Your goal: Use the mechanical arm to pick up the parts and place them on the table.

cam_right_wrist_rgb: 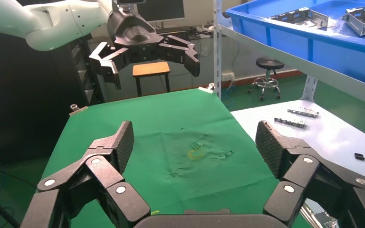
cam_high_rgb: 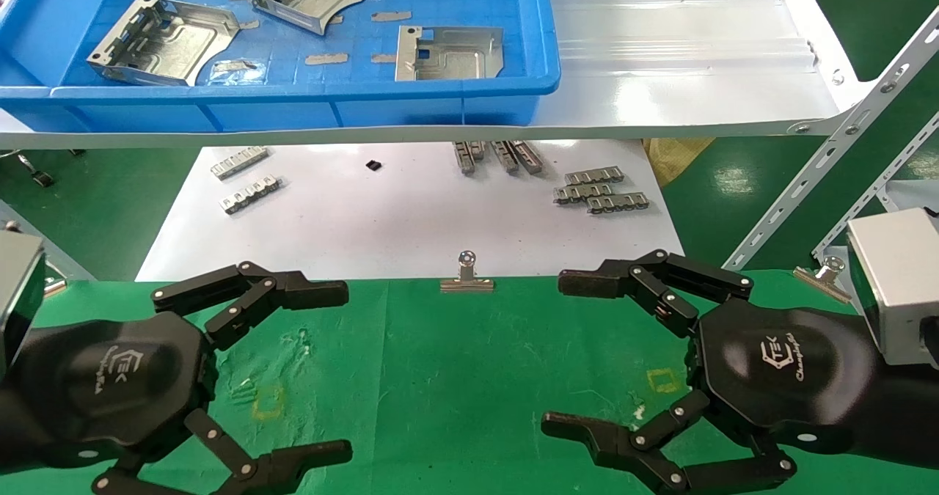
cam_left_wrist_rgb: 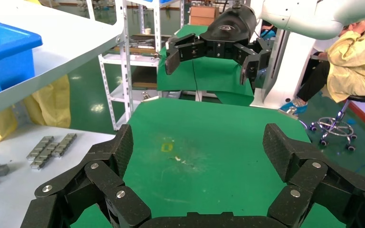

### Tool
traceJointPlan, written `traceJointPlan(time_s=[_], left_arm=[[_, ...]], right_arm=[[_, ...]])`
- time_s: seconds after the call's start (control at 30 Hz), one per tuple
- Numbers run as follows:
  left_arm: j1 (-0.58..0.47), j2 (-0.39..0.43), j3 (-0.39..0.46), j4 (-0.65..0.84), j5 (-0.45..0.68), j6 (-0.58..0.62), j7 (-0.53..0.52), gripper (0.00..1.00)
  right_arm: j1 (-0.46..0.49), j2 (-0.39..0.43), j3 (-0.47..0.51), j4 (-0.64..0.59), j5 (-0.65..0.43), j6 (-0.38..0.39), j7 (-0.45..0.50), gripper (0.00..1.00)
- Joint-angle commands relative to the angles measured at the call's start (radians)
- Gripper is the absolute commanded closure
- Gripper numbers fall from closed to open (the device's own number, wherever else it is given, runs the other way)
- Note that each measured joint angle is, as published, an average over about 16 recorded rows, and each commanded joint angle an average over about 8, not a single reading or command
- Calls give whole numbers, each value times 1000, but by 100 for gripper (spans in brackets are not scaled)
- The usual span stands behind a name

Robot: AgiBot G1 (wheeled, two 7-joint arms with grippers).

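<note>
Left end effector, lower left of the frame, and right end effector, lower right: black linked fingers spread wide, holding nothing, above the wrinkled green cloth bench. Three silvery stamped plates with ridges and square cutouts lie in the blue plastic tray, upper left, on the glossy white shelf.

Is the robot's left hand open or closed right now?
Open. The left gripper hovers over the green table with its black fingers spread wide apart and nothing between them. The parts lie in the blue bin.
</note>
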Motion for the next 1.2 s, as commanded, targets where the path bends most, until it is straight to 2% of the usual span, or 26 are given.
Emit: traceJointPlan(time_s=[0.03, 1.2], left_arm=[[0, 0, 0, 0, 0, 0, 0, 0], [0, 0, 0, 0, 0, 0, 0, 0]], right_arm=[[0, 0, 0, 0, 0, 0, 0, 100], [0, 0, 0, 0, 0, 0, 0, 100]])
